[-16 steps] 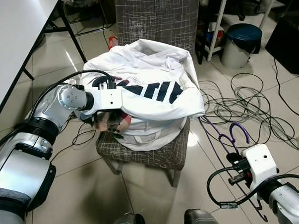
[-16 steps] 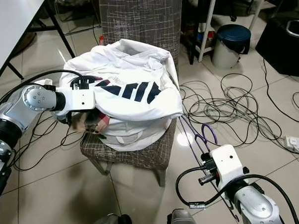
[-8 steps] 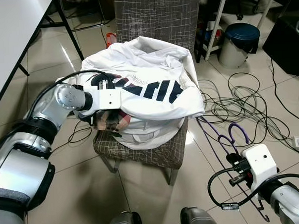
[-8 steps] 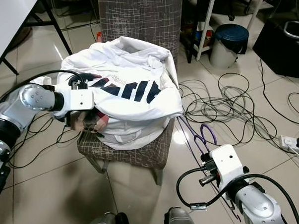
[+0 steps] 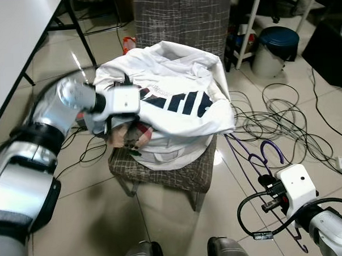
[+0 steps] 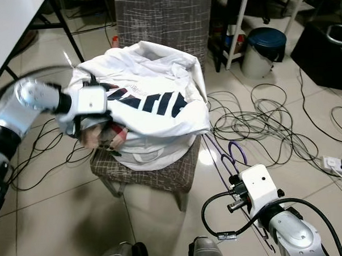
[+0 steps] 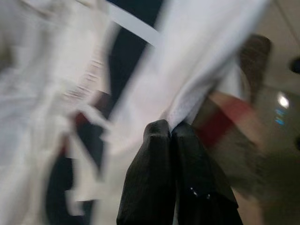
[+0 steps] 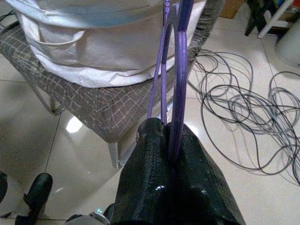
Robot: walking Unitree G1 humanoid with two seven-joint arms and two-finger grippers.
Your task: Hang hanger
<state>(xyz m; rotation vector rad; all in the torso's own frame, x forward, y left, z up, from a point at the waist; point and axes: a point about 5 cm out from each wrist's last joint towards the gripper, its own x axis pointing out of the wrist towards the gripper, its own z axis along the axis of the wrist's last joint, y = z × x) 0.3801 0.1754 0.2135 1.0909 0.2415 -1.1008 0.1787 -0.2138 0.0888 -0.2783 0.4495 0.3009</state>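
You have one chair (image 5: 179,176) before you, its seat heaped with one white shirt (image 5: 176,113) that bears dark stripes across the front. Your left pincer (image 7: 171,129) is at the near left edge of that heap, its two fingers pressed together on a fold of the shirt; the wrist view is blurred, but the white cloth plainly comes out from between the tips. Just under the pinched fold a bit of red and tan cloth (image 5: 131,135) shows beneath the white. Your right pincer (image 8: 168,136) is low at your right side, over the floor and apart from the chair, clamped on one purple hanger (image 5: 263,155). The hanger runs up out of the fingers toward the chair's right front corner, its hook end curling over the tiles beside the seat. A tangle of cables (image 5: 284,120) lies on the floor to the right of the chair, too knotted to count. Beyond it stands one bin (image 5: 275,50) with a dark lid, next to one white rack (image 5: 249,22). One white worktop (image 5: 14,44) fills the upper left corner. Your two feet (image 5: 145,255) show at the bottom edge.
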